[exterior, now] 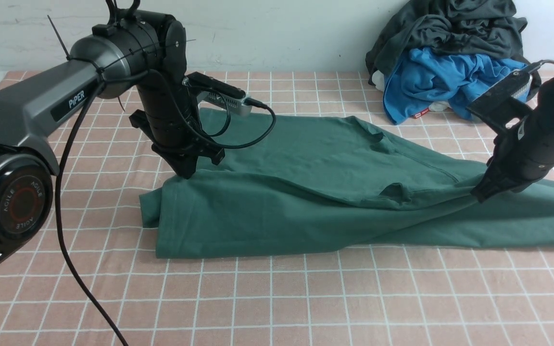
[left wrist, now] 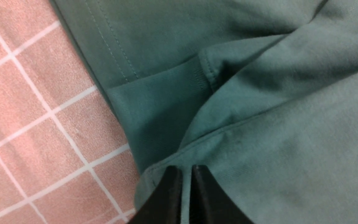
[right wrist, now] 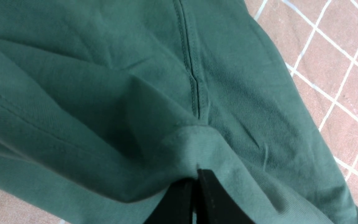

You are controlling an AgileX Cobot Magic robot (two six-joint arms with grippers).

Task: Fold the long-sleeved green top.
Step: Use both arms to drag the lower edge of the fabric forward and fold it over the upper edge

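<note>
1. Surface and room: the table [exterior: 277, 298] is covered in a pink cloth ruled with a white grid, and a plain pale wall [exterior: 277, 29] stands behind it.
2. My left gripper [exterior: 184, 174] has its jaws drawn narrow, with only a slit between them. It sits on the doubled edge of the green long-sleeved top [exterior: 306, 192] at that garment's left end. I judge it to be pinching the cloth there, just beside the stitched hem [left wrist: 113, 46].
3. My right gripper [exterior: 479, 196] has its jaws closed on a pinch of the same top. The cloth rises in a tent to the tips, and a seam [right wrist: 194, 87] runs close by the grip.
4. Location of the work: the top lies lengthwise across the middle of the table, partly doubled over on itself. Its right end runs out of the front view.
5. Reason for the holds, as I judge it: a grip towards each end of one edge lets me carry that edge level, so the fold lands straight and does not bunch.
6. Surroundings: a blue garment [exterior: 431, 81] and a dark grey garment [exterior: 450, 24] are heaped at the far right against the wall, close to the top's far edge. Neither is in my grip.
7. A black cable [exterior: 65, 216] hangs from my left arm, over the near part of the table.
</note>
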